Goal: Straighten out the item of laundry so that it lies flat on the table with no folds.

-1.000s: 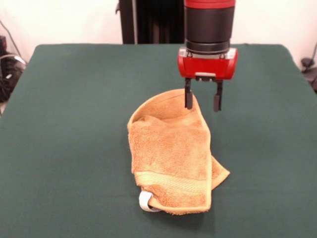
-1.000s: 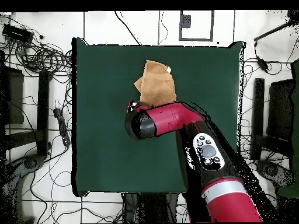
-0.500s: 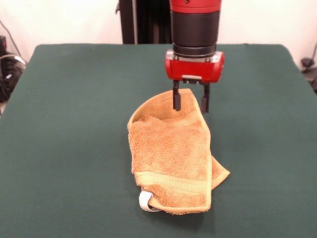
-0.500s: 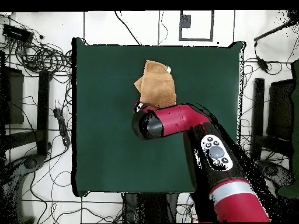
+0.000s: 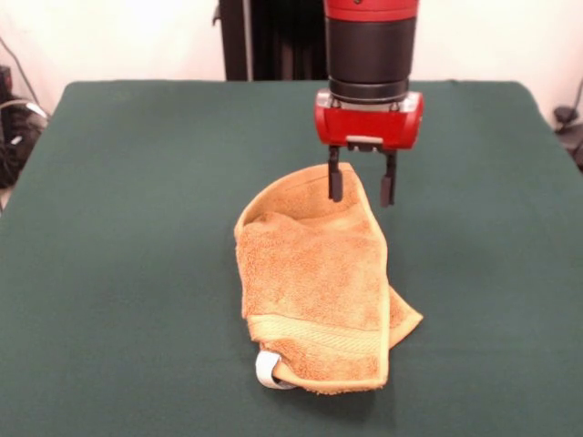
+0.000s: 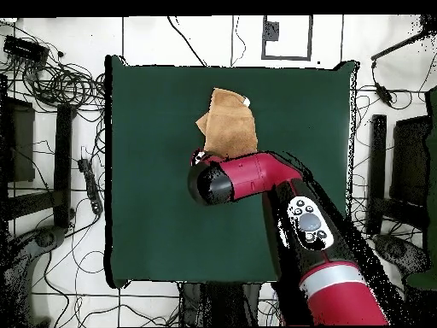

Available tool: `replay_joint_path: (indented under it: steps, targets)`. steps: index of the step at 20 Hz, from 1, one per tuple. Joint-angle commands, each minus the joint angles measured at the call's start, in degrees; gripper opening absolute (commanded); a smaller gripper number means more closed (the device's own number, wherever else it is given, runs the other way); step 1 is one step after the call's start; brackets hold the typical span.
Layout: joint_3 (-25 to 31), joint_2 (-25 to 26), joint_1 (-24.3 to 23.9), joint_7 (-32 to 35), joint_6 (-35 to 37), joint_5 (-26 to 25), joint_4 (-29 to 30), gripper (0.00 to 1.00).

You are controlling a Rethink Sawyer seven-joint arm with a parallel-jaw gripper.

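One small orange-tan terry-cloth towel (image 5: 319, 291) lies doubled over itself on the dark green felt surface (image 5: 137, 228) in the front view, white tag loop (image 5: 267, 371) at the near hem; the red and black gripper (image 5: 361, 186) hangs over its raised far fold, jaws parted and empty. Overhead, the towel (image 6: 230, 125) sits towards one edge of the surface (image 6: 154, 213), the arm covering one end. Soft, light and limp, it would probably drape when lifted, so that upstanding fold edge looks the likeliest pinch.
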Motion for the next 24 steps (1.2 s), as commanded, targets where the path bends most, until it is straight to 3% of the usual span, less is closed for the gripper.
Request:
replay_joint_path:
  steps: [1,15,24]
  targets:
    - [0.0,2.8,3.0,0.1,-1.5,-2.0,3.0,1.0]
    - [-0.8,1.8,2.1,3.6,-8.1,-1.2,8.9,1.0]
    - [-5.1,1.4,4.1,5.2,-13.2,-1.3,12.0,1.0]
